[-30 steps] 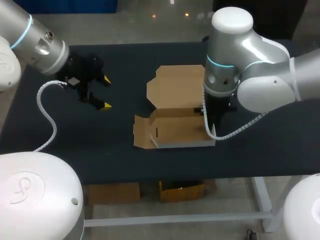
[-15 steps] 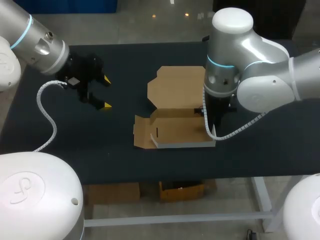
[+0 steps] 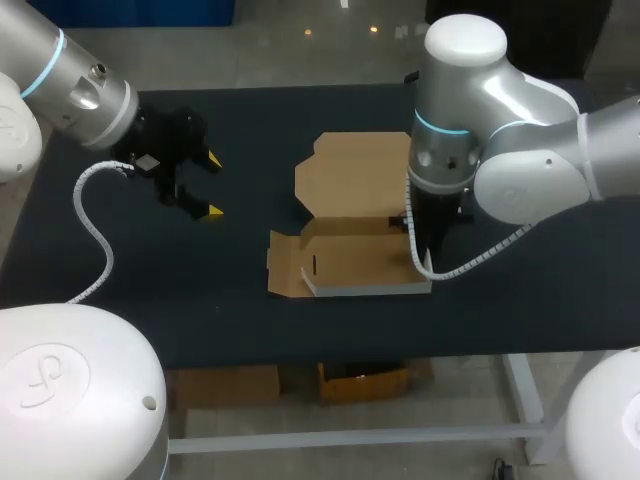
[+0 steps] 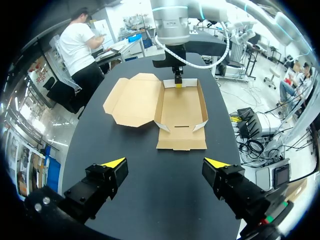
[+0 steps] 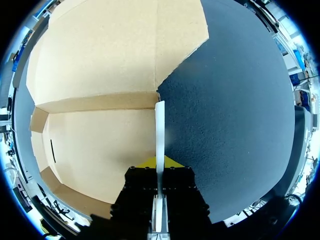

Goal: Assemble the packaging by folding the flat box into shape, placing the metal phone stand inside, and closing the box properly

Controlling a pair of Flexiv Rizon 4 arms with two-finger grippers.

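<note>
While the black table [image 3: 250, 320] carries the brown cardboard box [image 3: 355, 265] near its middle, lid [image 3: 350, 172] lying flat, the right gripper [image 5: 159, 162] pinches its right side wall [image 5: 159, 127], seemingly to hold it upright; the left gripper [image 4: 165, 162] hangs well apart, fingers spread, likely waiting; no phone stand shows.

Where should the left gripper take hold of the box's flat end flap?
Probably its free outer edge, coming in low from the left gripper's side: the end flap lies flat pointing that way, and the right gripper clamps the right wall.
</note>
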